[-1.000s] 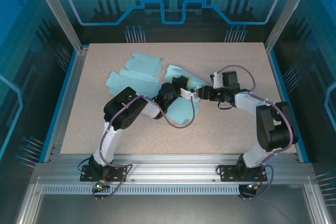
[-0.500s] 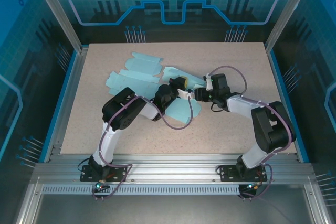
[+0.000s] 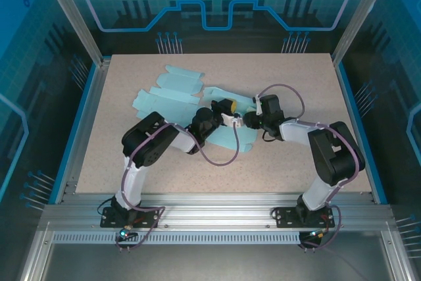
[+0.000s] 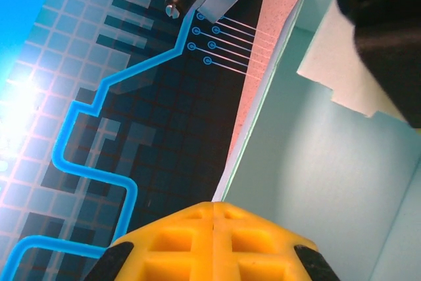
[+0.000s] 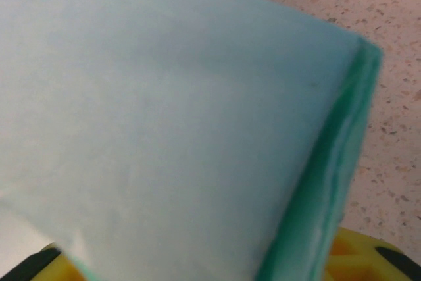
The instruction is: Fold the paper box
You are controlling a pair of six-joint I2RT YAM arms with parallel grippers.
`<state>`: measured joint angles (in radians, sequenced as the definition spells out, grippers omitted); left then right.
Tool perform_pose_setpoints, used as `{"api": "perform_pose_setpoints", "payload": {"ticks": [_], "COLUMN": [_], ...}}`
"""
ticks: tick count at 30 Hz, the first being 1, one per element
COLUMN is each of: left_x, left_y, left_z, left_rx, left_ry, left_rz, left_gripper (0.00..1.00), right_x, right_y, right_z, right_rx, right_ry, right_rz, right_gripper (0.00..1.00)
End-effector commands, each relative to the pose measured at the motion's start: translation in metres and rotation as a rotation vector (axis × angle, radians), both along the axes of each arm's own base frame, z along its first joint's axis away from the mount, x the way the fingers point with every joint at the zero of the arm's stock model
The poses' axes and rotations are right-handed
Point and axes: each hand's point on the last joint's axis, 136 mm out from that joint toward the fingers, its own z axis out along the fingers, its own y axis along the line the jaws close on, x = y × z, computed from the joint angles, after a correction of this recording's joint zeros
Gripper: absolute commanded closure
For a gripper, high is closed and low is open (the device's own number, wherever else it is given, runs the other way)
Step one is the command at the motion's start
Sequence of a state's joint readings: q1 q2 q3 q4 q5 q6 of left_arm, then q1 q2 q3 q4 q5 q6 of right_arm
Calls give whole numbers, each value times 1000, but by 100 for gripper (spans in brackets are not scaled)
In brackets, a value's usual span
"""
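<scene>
Speckled table [image 3: 131,156] carries a paper box [image 3: 247,141] and, seemingly, flat blanks [image 3: 172,90].

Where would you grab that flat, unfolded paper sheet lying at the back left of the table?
Probably by the flap sticking out at the far edge of the flat sheet, approached low from the far side. The sheet lies flat on the table, leaving nothing to pinch from above; a protruding flap is the easiest part to lift and clamp.
</scene>
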<state>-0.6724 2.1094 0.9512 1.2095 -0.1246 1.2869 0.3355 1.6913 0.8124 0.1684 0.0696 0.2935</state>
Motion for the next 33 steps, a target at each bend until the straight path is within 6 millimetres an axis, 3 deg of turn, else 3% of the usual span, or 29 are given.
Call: {"api": "perform_pose_setpoints", "payload": {"ticks": [1,11,15,20,24,28,30,31,33], "left_x": [-17,-14,-11,-13,-30,-42,-35,-31,-26], "left_y": [-12,-9,-6,0,3,17,32,39,51], "left_z": [10,2,13,46,96,151,166,168,167], "left_rx": [-51,-61,-108,-225,-366,-594,-694,-726,-781], "left_ry": [51,114,118,102,90,189,288,356,491], "left_rz": [-86,-81,-60,-33,-29,-4,91,148,243], "left_gripper": [100,100,100,98,80,38,8,1,1], "right_x": [15,22,22,21,19,17,14,13,9], "right_y": [4,1,4,9,7,1,-3,-4,-7], "right_z": [9,11,11,14,21,29,32,33,35], "right_rx": [-9,-87,-164,-228,-243,-247,-248,-247,-239], "right_ry": [-58,-118,-143,-172,-190,-208,-211,-211,-209], "right_rz": [-13,-53,-56,-52,-59,-80,-100,-108,-116], "right_gripper": [61,87,100,100,100,100,100,100,100]}}
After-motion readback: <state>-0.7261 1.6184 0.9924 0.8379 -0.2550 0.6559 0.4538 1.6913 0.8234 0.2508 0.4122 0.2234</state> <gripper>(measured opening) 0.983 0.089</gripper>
